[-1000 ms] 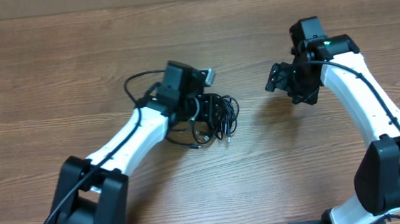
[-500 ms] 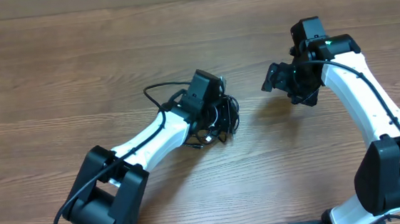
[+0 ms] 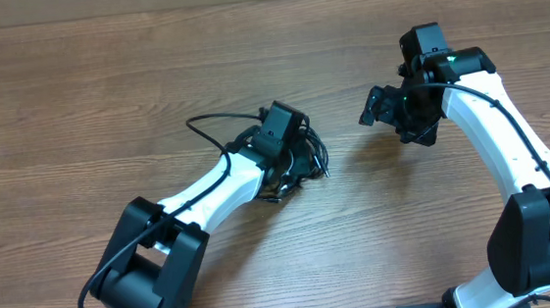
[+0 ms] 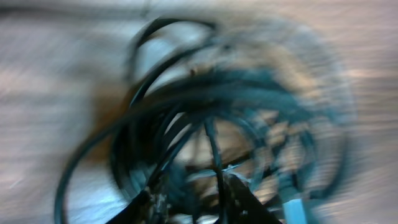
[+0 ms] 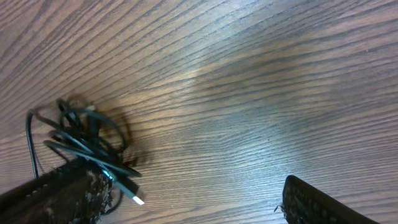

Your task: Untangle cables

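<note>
Cables (image 3: pixel 305 157): one black knotted bunch on table (image 3: pixel 73 81), near middle, a bit left. Pale plug tip (image 5: pixel 138 200) pokes out of bunch.

Left gripper (image 3: pixel 291 167) sits right on bunch. Jaws narrow, fingers (image 4: pixel 152 205) down among loops. Wrist view too blurry, so you cannot tell if strand is pinched.

Right gripper (image 3: pixel 381 106) well apart, off to right. Jaws wide, holding nothing.

Step, likely: getting first hold on bunch. Knot not yet loose.

Next for you: bring right gripper to loose loop or plug end, pinch it, pull sides apart gently.
</note>
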You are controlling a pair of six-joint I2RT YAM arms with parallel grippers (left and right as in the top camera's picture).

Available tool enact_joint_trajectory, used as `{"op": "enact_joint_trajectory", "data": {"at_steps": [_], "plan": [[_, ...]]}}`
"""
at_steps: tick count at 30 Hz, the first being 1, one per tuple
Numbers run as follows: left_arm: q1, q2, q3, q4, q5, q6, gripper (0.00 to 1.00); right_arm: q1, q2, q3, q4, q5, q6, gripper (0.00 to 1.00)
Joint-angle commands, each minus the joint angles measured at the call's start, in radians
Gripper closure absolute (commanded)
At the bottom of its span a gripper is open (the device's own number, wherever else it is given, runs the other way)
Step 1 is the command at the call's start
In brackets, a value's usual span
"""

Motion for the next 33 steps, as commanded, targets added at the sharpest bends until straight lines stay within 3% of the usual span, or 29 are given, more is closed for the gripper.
{"op": "enact_joint_trajectory", "data": {"at_steps": [1,4,9,15,20,25,27,29,31,33], "plan": [[0.008,0.042,-0.002,-0.098,-0.175,-0.013,0.73,0.001,-0.020,0.019,-0.002,-0.005,-0.004,0.11],[0.032,0.038,0.000,-0.125,-0.239,-0.003,0.74,0.001,-0.020,0.019,-0.002,-0.005,-0.003,0.10],[0.083,0.030,0.024,-0.120,-0.193,0.007,0.77,0.001,-0.020,0.019,-0.002,-0.005,-0.003,0.09],[0.107,-0.016,0.093,-0.118,-0.081,0.198,0.96,0.001,-0.020,0.019,-0.002,-0.004,-0.004,0.08],[0.107,-0.091,0.134,-0.122,0.069,0.370,0.96,0.001,-0.020,0.019,-0.002,-0.004,-0.004,0.09],[0.107,-0.163,0.135,-0.122,0.113,0.398,0.96,0.001,-0.020,0.019,-0.002,-0.005,-0.003,0.09],[0.107,-0.170,0.135,-0.117,0.114,0.396,0.81,0.001,-0.020,0.019,-0.002,-0.005,-0.003,0.09],[0.107,-0.167,0.134,-0.120,0.114,0.394,0.83,0.001,-0.020,0.019,-0.002,-0.005,-0.003,0.09],[0.106,-0.166,0.134,-0.130,0.117,0.394,0.96,0.001,-0.020,0.019,-0.002,-0.005,-0.003,0.09],[0.104,-0.166,0.134,-0.137,0.147,0.395,0.96,0.001,-0.020,0.019,-0.003,-0.005,-0.003,0.09]]}}
